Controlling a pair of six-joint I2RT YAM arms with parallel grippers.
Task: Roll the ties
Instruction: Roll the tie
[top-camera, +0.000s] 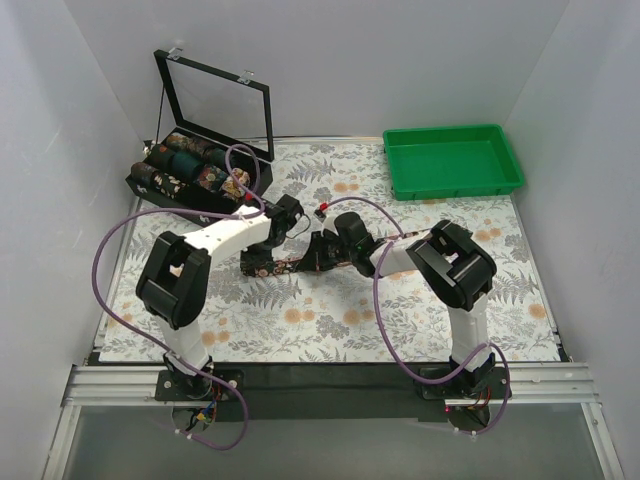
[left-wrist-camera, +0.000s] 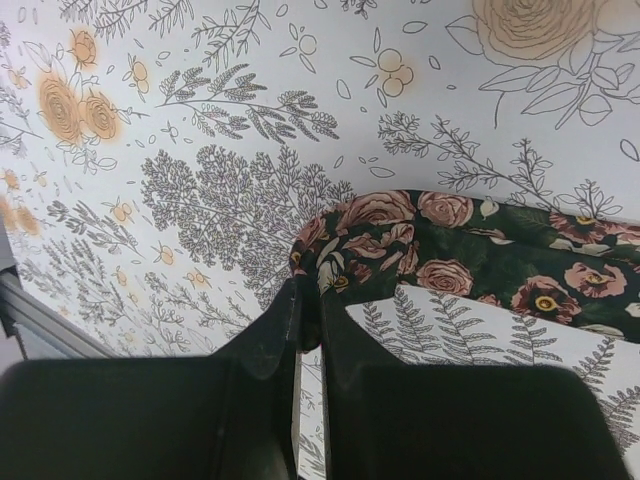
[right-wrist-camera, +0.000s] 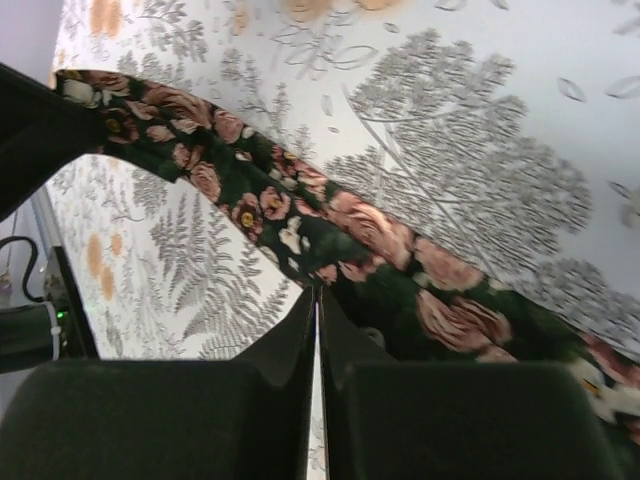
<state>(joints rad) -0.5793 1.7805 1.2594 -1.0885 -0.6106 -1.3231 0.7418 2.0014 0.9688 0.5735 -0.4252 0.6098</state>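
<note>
Left claw (left-wrist-camera: 308, 292) is clenched on the folded end of the tie (left-wrist-camera: 470, 250); right claw (right-wrist-camera: 317, 295) grips the same tie farther along. The dark, rose-printed strip spans between them over mid-tabletop (top-camera: 330, 320). At far left, rolled ties (top-camera: 190, 165) fill an open case (top-camera: 165, 197).

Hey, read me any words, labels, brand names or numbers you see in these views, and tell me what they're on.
None: no text can be read in any view.
The tie, table cover, green tray and box show only prints or plain surfaces.
</note>
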